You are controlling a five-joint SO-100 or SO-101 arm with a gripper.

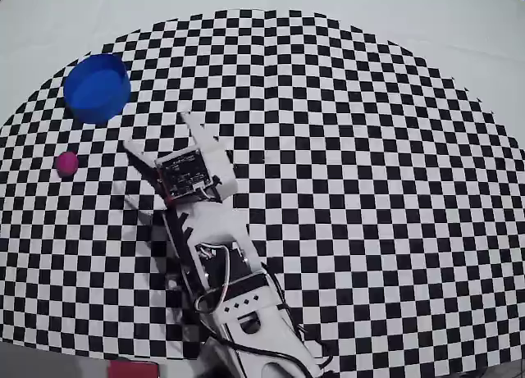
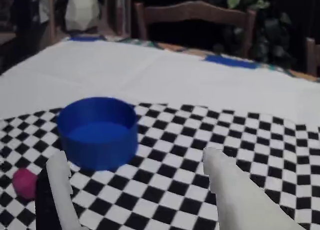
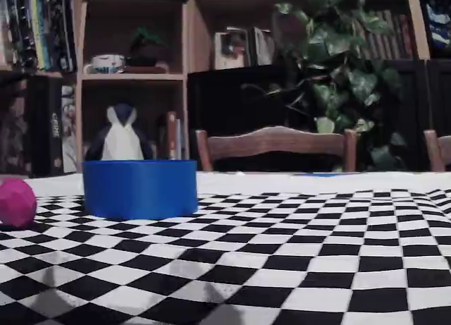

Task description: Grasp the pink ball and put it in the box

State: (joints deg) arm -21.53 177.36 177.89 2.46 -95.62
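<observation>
Overhead view: the pink ball (image 1: 66, 162) lies on the checkered mat (image 1: 369, 189) at the far left, apart from every other item. The box (image 1: 97, 87), a round blue container, stands above and slightly right of the ball in this view; its interior shows only blue and holds nothing. The white arm (image 1: 221, 255) rises from the bottom edge, near centre, and reaches up and to the left. The gripper (image 1: 156, 132) is spread wide, holding nothing; one fingertip points toward the box, the other toward the ball, and both stop short of them. Wrist view: the ball (image 2: 24, 183) sits at the lower left edge, just left of the left finger (image 2: 62, 190). The box (image 2: 97, 131) stands beyond and between the two fingers, nearer the left one. The right finger (image 2: 235, 190) lies over bare mat. Fixed view: the ball (image 3: 15, 203) rests at the left edge, with the box (image 3: 139, 188) beside it on the right, not touching.
</observation>
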